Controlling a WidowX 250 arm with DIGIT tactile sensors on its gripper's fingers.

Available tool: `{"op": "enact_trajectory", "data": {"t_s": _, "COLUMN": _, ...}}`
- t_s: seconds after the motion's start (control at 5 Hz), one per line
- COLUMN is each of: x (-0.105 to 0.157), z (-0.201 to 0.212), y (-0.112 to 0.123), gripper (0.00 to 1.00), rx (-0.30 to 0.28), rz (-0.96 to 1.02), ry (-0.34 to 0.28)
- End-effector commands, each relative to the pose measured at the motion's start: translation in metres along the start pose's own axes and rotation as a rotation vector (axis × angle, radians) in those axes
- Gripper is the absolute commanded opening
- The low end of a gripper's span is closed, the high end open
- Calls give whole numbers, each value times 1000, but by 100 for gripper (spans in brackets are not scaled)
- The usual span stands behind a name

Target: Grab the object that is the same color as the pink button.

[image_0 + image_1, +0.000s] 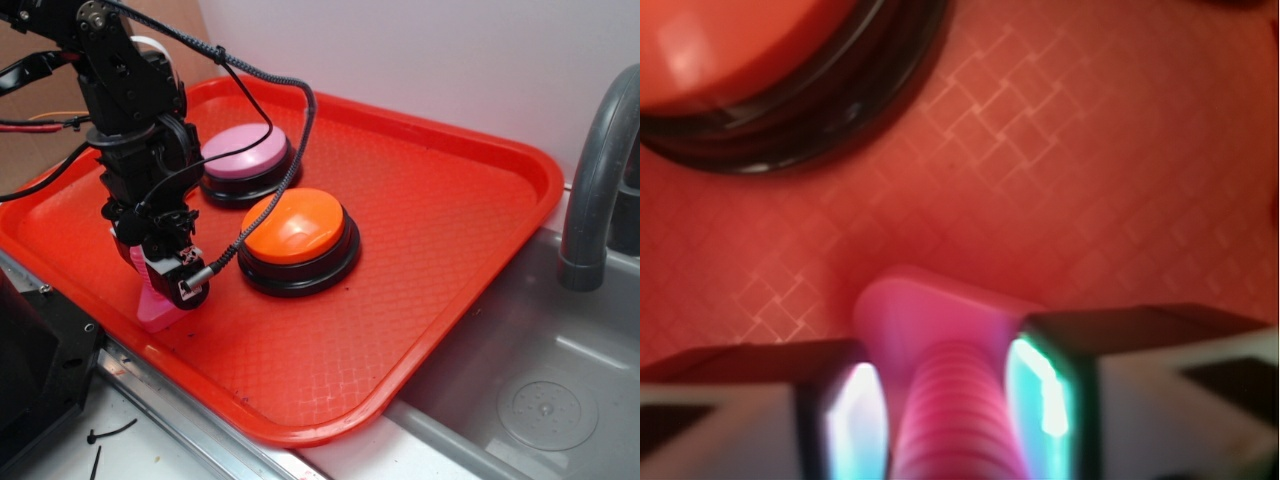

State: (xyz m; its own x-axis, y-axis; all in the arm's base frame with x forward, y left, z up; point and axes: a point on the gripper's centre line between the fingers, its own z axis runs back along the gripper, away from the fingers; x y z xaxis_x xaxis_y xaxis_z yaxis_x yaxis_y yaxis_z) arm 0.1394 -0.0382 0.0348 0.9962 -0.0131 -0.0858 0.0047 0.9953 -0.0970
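Near the tray's [470, 250] front-left edge, my gripper [952, 400] straddles the bolt [950, 400].
Jaws sit narrowly open, pads [855, 420] flanking the ridged shaft with slim gaps, nothing held yet. I'd close squarely on the threads, then lift straight. Bolt stands upright, long axis vertical, flat base down, beside the orange button [298, 225].
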Motion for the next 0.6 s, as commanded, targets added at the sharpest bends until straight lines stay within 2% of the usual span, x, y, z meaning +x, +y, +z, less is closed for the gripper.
{"op": "enact_trajectory", "data": {"t_s": 0.0, "x": 4, "z": 14, "y": 0, "gripper": 0, "rx": -12, "rz": -9, "ry": -36}}
{"op": "enact_trajectory", "data": {"t_s": 0.2, "x": 1, "z": 36, "y": -3, "gripper": 0, "rx": -23, "rz": 3, "ry": -74}}
{"op": "enact_trajectory", "data": {"t_s": 0.4, "x": 6, "z": 70, "y": -5, "gripper": 0, "rx": -8, "rz": 60, "ry": -98}}
